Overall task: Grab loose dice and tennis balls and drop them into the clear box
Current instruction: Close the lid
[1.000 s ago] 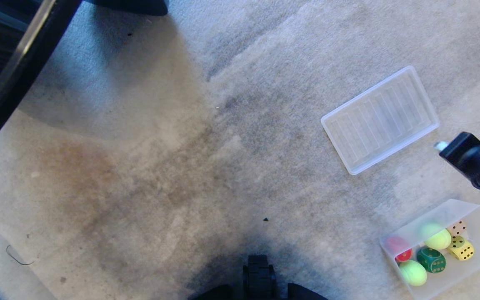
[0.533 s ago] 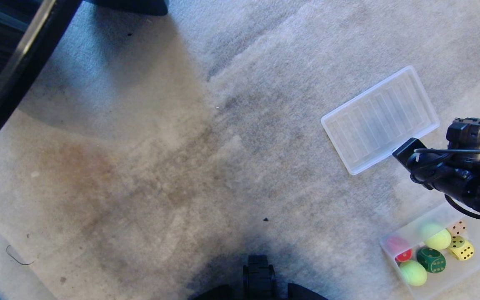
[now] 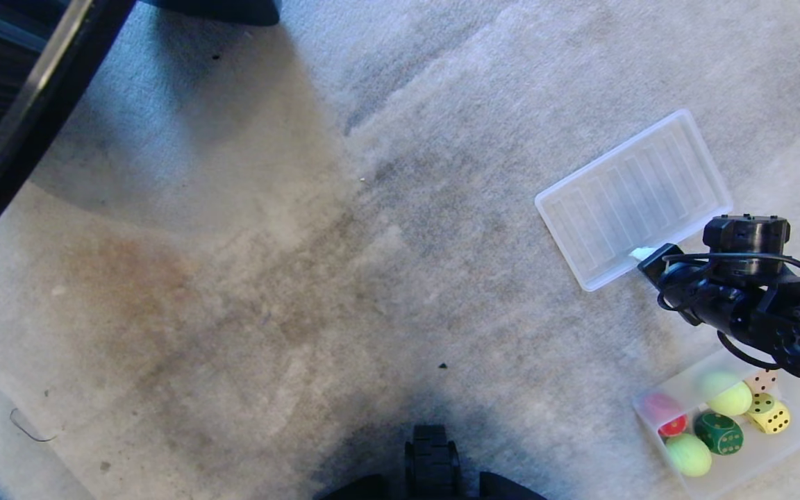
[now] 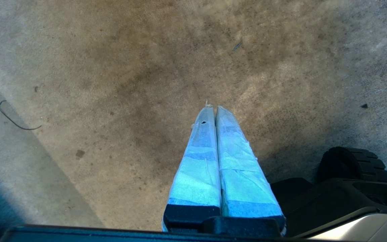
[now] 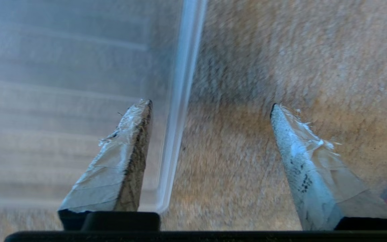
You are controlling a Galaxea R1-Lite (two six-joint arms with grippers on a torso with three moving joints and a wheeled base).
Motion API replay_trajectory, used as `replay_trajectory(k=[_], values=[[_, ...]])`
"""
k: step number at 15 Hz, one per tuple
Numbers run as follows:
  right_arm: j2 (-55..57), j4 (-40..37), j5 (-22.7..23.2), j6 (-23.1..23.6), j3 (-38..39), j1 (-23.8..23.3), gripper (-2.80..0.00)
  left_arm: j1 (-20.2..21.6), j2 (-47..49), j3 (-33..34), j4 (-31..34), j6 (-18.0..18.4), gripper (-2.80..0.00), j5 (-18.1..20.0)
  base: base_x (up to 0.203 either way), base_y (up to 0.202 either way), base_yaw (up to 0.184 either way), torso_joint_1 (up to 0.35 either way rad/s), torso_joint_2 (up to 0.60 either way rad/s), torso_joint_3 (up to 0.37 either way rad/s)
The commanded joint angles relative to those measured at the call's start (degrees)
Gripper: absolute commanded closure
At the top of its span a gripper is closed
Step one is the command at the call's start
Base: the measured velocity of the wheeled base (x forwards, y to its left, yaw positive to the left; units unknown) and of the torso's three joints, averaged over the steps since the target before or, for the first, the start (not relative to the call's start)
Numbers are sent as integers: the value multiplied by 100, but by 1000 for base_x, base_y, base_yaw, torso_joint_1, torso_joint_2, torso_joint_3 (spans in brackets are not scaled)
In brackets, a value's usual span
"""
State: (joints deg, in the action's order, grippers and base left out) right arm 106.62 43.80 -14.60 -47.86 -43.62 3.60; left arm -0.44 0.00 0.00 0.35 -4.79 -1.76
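Dice: we count four in the clear box [image 3: 789, 455] — red [image 3: 671, 424], dark green [image 3: 719, 433], yellow [image 3: 769, 414] and beige [image 3: 762, 380].
Tennis balls: two, both in the same box; one [image 3: 728, 394] sits at 12 o'clock from the green die, the other [image 3: 689, 454] at 8 o'clock from it.
Clear box: on the carpet [image 3: 344, 264] at about 4 o'clock in our head view, its far wall partly behind the right arm.
Lid: flat ribbed clear lid [image 3: 632, 198] lies on the carpet at 12 o'clock from the box, apart from it.
Right gripper [image 5: 210, 107]: fingers spread wide and holding nothing — one fingertip [image 5: 136, 134] over the lid's ribbed face, the other [image 5: 294, 141] over bare carpet, the lid's rim passing between them. In our head view it shows at the lid's near corner [image 3: 643, 255].
Left gripper [image 4: 212, 109]: fingers pressed together, empty, hanging over bare carpet beside our base [image 4: 351, 195].
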Motion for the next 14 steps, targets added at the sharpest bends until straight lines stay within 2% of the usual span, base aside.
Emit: replay_trajectory(k=[1,8,11,14], values=[[204,23,-26,-289,-112,-33,-280,0,0,0,0,-4,0,0,0,0,0,0,0,0],[428,32,-209,-361,-463,-97,-280,0,0,0,0,-3,0,0,0,0,0,0,0,0],[333,13,-167,-754,-480,-120,-280,0,0,0,0,-4,0,0,0,0,0,0,0,0],[254,14,-148,-795,-472,-114,-280,0,0,0,0,-4,0,0,0,0,0,0,0,0]])
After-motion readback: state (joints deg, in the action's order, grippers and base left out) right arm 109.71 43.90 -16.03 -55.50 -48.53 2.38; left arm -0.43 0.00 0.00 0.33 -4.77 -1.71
